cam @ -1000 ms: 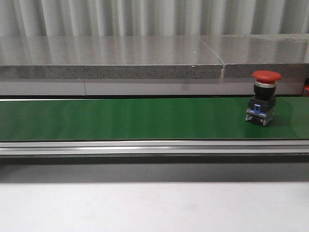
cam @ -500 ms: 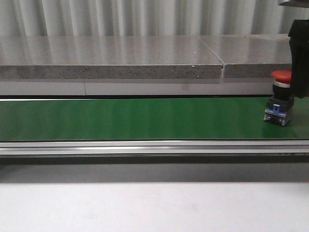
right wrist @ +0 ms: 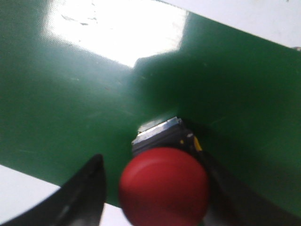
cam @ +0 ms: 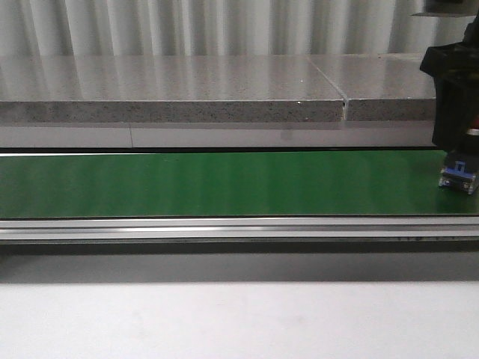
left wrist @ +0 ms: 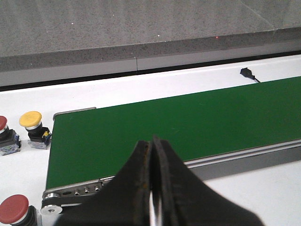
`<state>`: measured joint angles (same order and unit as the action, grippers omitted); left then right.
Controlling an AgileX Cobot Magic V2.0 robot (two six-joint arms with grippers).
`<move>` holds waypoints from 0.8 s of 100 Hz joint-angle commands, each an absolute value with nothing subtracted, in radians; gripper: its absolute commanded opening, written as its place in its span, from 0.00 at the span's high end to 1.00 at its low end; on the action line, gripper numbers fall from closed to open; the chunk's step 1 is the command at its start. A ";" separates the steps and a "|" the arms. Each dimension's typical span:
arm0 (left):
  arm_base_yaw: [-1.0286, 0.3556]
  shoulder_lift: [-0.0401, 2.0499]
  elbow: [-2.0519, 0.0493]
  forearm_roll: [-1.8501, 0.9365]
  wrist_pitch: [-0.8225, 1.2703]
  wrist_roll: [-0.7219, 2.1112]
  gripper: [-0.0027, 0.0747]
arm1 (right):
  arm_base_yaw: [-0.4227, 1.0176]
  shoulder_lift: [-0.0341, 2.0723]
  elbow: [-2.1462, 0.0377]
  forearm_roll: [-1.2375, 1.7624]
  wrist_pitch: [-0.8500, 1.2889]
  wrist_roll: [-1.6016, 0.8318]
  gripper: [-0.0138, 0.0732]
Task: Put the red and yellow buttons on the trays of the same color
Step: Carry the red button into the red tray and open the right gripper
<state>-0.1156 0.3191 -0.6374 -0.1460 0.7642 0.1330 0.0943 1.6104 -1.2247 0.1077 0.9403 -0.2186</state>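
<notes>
Fingers (right wrist: 89,188) of the right gripper (right wrist: 160,197) stand spread on either side of one red button (right wrist: 163,190) on the green belt (right wrist: 70,117), contact unclear. Front view: that button's base (cam: 458,173) sits at the belt's far right. Left wrist view: left gripper (left wrist: 153,188) clenched, empty; beside the belt, two red buttons (left wrist: 13,208) and one yellow button (left wrist: 33,127). No writing readable.

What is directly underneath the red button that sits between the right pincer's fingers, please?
The red button stands on the green conveyor belt, between the open right pincer's fingers. Its cap hides most of its body and base from the wrist camera.
</notes>
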 commanded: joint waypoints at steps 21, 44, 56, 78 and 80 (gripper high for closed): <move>-0.123 0.330 -0.662 -0.157 0.683 0.131 0.99 | 0.083 1.564 -1.261 0.105 0.876 -0.196 0.64; -0.123 0.330 -0.662 -0.157 0.683 0.131 0.99 | -0.031 1.547 -1.304 0.105 0.851 -0.100 0.64; -0.123 0.330 -0.662 -0.157 0.683 0.131 0.99 | -0.116 1.547 -1.341 0.105 0.853 -0.074 0.64; -0.123 0.330 -0.662 -0.157 0.683 0.131 0.99 | -0.275 1.551 -1.354 0.105 0.808 -0.024 0.64; -0.123 0.330 -0.662 -0.157 0.683 0.131 0.99 | -0.284 1.553 -1.354 0.105 0.805 -0.013 0.64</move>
